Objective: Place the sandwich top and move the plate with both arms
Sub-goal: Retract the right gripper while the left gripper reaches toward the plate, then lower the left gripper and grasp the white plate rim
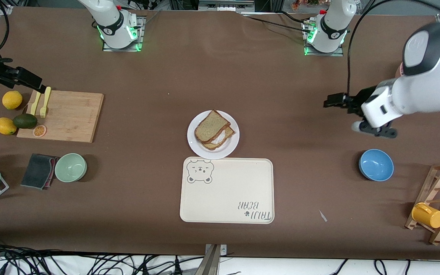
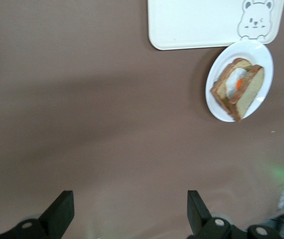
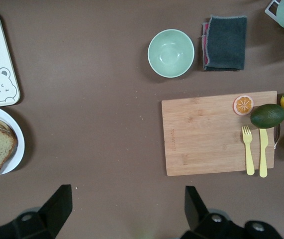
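Sandwich top (image 1: 211,126) is lying askew on the egg-bearing slice (image 1: 220,139) on the plate (image 1: 197,143), which is sitting on the tabletop (image 1: 281,95), touching the edge of the bear-print tray (image 1: 227,191) that lies nearer the front camera. We are seeing the left hand (image 2: 127,211) hovering with fingers spread wide, holding nothing, over bare tabletop toward the left arm's end. We are likewise seeing the right hand (image 3: 124,206) hanging wide and holding nothing beside the cutting board (image 1: 71,116).
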Controlling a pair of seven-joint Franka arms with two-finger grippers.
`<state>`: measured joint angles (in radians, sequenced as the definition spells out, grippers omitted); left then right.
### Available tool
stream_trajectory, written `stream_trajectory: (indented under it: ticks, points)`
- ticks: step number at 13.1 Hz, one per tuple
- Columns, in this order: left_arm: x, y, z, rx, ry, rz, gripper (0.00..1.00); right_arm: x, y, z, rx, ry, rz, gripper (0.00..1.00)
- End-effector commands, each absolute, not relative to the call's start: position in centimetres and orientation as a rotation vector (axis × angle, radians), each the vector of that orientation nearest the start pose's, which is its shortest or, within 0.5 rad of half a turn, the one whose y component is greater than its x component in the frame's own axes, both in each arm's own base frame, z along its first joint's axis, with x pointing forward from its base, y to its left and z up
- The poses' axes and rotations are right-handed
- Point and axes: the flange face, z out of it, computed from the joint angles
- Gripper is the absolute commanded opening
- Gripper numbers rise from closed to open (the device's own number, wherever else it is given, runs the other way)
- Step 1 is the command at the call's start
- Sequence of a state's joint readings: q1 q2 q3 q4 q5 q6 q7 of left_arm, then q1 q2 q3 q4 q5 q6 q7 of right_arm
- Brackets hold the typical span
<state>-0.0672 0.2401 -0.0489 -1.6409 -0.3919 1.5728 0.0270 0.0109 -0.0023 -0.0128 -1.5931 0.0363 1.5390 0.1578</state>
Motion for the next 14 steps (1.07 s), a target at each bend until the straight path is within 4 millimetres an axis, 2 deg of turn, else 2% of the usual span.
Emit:
stream_trajectory:
  ticks: [1, 2, 3, 6, 8, 11, 13, 14]
  points:
    - [60.9, -12.2, 42.5, -3.593, 0.114, 0.707, 1.00, 54.8, 0.0, 61.7, -3.089, 0.213, 0.083, 1.00]
    - [61.3, -12.7, 40.8, -3.629, 0.130, 0.748, 1.00, 54.9, 0.6, 61.9, -3.090, 0.198, 0.083, 1.00]
    - [62.0, -13.7, 39.4, -3.690, 0.175, 0.702, 1.00, 55.4, 0.5, 62.9, -3.084, 0.189, 0.039, 1.00]
    - [63.5, -15.2, 32.7, -3.810, 0.225, 0.702, 1.00, 56.1, 1.2, 62.5, -3.082, 0.189, 0.044, 1.00]
    - [63.6, -18.3, 29.2, -3.873, 0.202, 0.634, 1.00, 56.7, 1.0, 62.3, -3.084, 0.194, 0.046, 1.00]
    - [63.7, -22.2, 24.8, -3.996, 0.090, 0.527, 0.98, 56.8, 1.1, 62.8, -3.086, 0.197, 0.027, 1.00]
    - [62.6, -26.4, 23.0, -4.030, 0.063, 0.474, 0.89, 56.8, 0.5, 62.8, -3.089, 0.202, 0.024, 1.00]
    - [62.4, -27.6, 22.6, -4.019, 0.066, 0.419, 0.86, 56.8, 0.4, 62.8, -3.089, 0.202, 0.026, 1.00]
